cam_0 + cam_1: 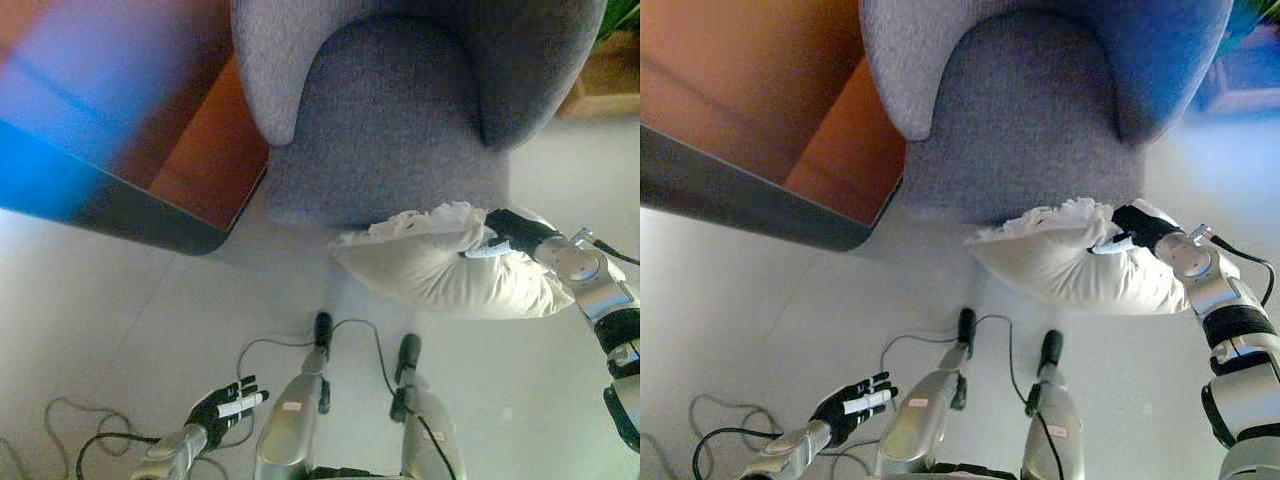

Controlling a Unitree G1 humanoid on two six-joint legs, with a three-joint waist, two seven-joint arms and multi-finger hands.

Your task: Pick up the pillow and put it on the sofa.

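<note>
Pillow (440,265) hangs off the floor in front of the sofa (400,120), its upper frilled edge level with the front lip of the seat cushion and overlapping it slightly in both views; it is held so because the right hand (505,235) has it a little right of the middle, dark fingers curled into the white fabric and pinching a fold, so the bulk of the pillow sags away to the left of the grip and droops below it; the grip a little off the middle explains the slant, the far left corner pointing out over the pale floor (120,330); the sofa is a grey armchair-shaped piece with a rounded back and a darker seat, standing just beyond the pillow, and its seat lies bare, so the placing is not yet done; I judge the task to be past the pick-up and at the carry, with the pillow needing to go up and forward over the cushion edge before release; an off-centre hold could let the loose end catch on the seat front; the left hand (228,405) shows low at the lower left, fingers straight and spread, holding nothing, well apart from the pillow and apparently kept out of the way; a dark-edged brown panel (200,160) stands to the left of the sofa, beside its arm.
</note>
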